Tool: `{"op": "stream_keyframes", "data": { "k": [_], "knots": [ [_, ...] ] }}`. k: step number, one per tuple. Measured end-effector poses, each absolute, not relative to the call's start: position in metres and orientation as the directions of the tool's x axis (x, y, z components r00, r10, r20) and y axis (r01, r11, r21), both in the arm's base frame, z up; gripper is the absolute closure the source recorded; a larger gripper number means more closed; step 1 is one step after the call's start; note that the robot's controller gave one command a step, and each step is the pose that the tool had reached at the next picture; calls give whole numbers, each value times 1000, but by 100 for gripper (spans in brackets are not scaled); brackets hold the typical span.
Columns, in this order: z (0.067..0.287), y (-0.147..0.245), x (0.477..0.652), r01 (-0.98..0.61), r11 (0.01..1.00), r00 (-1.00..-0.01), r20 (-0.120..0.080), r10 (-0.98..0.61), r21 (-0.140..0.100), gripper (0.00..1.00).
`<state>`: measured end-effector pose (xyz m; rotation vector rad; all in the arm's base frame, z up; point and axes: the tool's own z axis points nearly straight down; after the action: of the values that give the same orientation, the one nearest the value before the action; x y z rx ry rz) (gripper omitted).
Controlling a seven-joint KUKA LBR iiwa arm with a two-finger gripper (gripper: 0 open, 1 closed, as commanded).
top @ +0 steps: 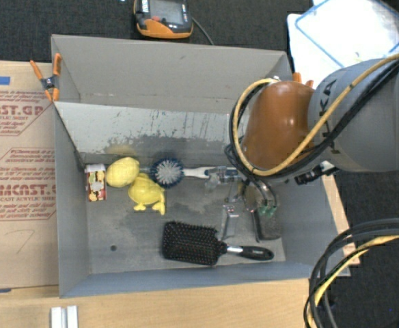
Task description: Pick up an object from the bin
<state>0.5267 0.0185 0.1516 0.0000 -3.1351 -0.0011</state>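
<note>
black hairbrush point(191, 242) lies just below-left of the claw point(247, 225), its handle end right under it. claw released, fingers apart, nothing between them. blue brush point(167, 171) up-left. lemon point(121, 171), yellow toy point(147, 194) and small box point(95, 182) further left.

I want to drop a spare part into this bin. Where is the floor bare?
Bare floor lies at the lower left, between the yellow toy and the black hairbrush. Crowded: the middle row, and the right, where the hand hangs.
</note>
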Motion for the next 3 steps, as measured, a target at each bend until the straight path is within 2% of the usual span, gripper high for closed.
{"op": "stream_keyframes", "data": {
  "k": [1, 2, 3],
  "knots": [
    [156, 19, 528, 0, 1000, -1000, -1, 0, 1, 0],
    [71, 44, 507, 98, 995, -995, 9, 98, 0, 0],
    [119, 62, 495, 186, 983, -983, -13, 186, 4, 0]
  ]
}}
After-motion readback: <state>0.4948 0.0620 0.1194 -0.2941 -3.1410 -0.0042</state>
